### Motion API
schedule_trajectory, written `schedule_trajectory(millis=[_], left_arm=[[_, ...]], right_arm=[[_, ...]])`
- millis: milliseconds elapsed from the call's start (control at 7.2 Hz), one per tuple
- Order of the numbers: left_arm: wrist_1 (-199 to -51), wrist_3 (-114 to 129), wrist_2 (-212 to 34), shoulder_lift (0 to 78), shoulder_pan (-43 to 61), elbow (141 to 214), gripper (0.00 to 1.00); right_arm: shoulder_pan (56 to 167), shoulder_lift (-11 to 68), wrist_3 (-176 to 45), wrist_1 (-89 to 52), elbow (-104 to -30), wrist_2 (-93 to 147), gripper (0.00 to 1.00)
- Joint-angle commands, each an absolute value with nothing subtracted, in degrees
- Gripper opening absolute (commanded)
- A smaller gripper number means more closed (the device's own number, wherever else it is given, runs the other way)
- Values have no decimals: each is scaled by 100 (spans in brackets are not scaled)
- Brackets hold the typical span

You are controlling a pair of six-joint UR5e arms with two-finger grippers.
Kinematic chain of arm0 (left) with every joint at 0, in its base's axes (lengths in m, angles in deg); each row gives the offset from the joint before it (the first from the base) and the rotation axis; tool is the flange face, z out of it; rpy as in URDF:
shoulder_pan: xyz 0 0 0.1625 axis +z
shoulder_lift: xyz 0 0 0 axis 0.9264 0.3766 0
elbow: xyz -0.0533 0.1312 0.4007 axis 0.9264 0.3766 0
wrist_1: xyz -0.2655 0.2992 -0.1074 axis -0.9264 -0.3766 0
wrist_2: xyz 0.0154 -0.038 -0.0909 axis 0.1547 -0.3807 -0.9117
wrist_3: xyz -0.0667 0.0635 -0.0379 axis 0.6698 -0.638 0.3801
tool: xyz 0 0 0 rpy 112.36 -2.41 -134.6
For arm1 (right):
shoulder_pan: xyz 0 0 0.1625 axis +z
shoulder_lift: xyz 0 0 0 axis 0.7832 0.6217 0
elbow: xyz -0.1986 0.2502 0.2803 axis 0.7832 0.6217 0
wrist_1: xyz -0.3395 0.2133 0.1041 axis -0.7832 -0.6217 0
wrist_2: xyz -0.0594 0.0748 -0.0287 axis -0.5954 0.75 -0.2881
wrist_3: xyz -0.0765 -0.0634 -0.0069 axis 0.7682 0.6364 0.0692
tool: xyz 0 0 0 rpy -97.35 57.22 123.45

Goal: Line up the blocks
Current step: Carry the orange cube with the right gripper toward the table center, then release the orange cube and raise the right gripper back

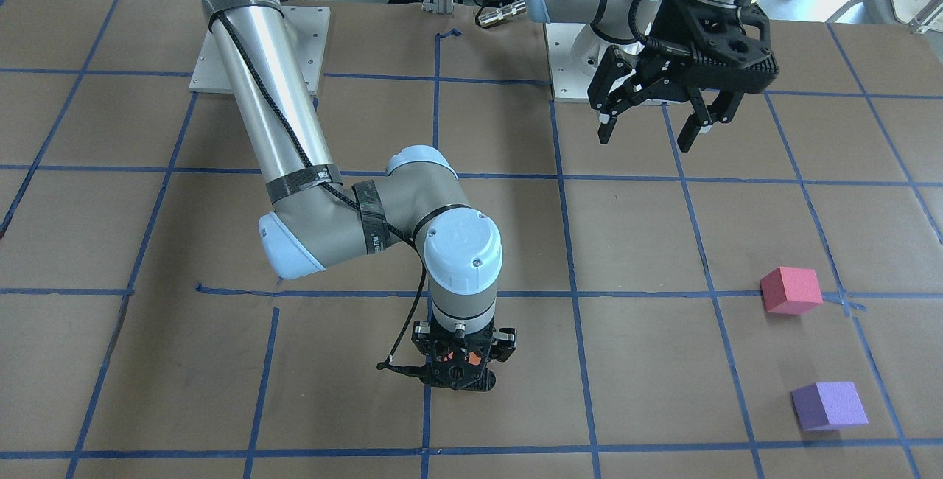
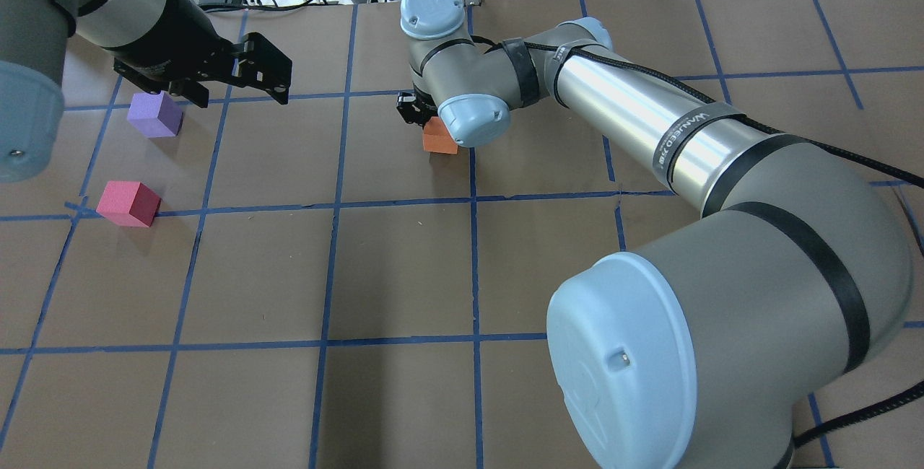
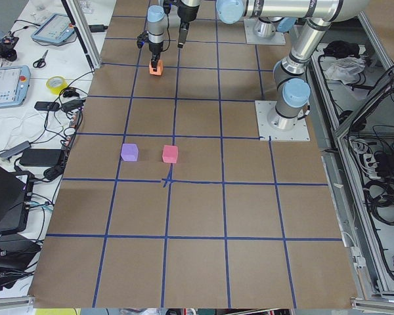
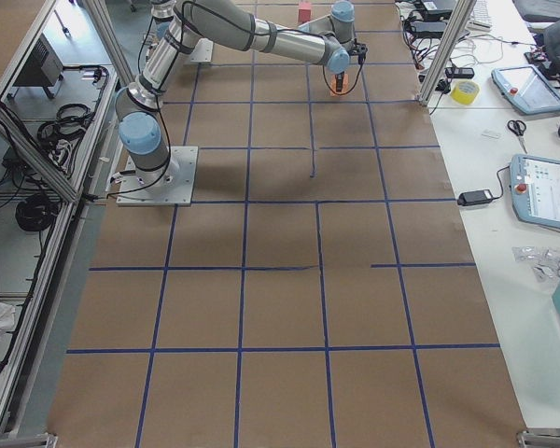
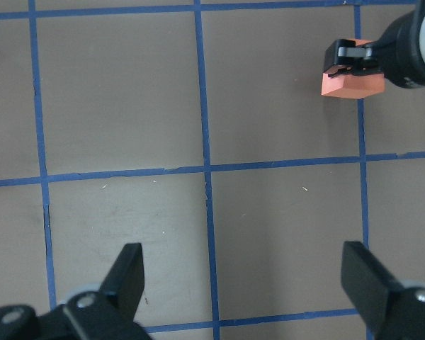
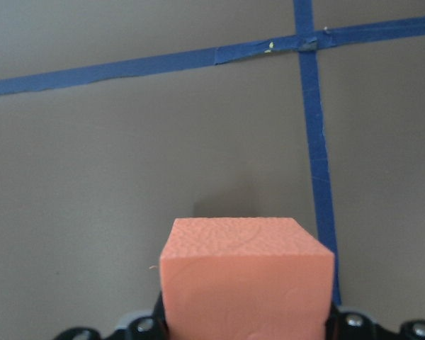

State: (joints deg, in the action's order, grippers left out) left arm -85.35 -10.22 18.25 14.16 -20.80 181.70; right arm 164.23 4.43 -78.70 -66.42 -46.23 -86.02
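Right tool (image 1: pixel 463 370): points straight down, low over the table (image 1: pixel 648 243), with its jaws clamped on the orange block (image 2: pixel 439 138). The right wrist view shows the block filling the gap between them.
Orange block: in the right tool's grip, about midway along the table and towards the operators' edge, just beside a line of the blue tape grid (image 1: pixel 437 110). Whether its underside touches the table cannot be told.
Left tool (image 1: pixel 647 138): jaws wide apart with nothing between them. It hangs well above the table near the middle, well away from the left arm's base plate. Its wrist view looks down on bare table between the fingers.
Pinkish-red block (image 1: pixel 790 290): flat on the table in the robot's left half, on a tape line a little short of a crossing, well apart from both tools.
Purple block (image 1: pixel 829 405): flat on the table near the pinkish-red block, not touching it and closer to the operators' edge.
Layout: the pinkish-red and purple blocks sit as a near pair, with the orange block well apart from them.
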Motion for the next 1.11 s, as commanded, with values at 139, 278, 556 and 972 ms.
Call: schedule_trajectory(millis=[139, 278, 556, 972], left_arm=[[-8536, -1020, 1822, 1428, -2089, 18170, 100], [-8536, -1020, 1830, 1437, -2089, 18170, 100], [-8536, -1011, 1804, 1428, -2089, 18162, 100], [-8597, -942, 1795, 1384, -2020, 18039, 100]], right_arm=[[16502, 426, -7889, -6695, -4629, -8603, 100], [16511, 435, -7889, -6678, -4629, -8586, 100], [16537, 671, -7889, -6503, -4621, -8507, 100], [15995, 1724, -7008, -5546, -4770, -8330, 100]])
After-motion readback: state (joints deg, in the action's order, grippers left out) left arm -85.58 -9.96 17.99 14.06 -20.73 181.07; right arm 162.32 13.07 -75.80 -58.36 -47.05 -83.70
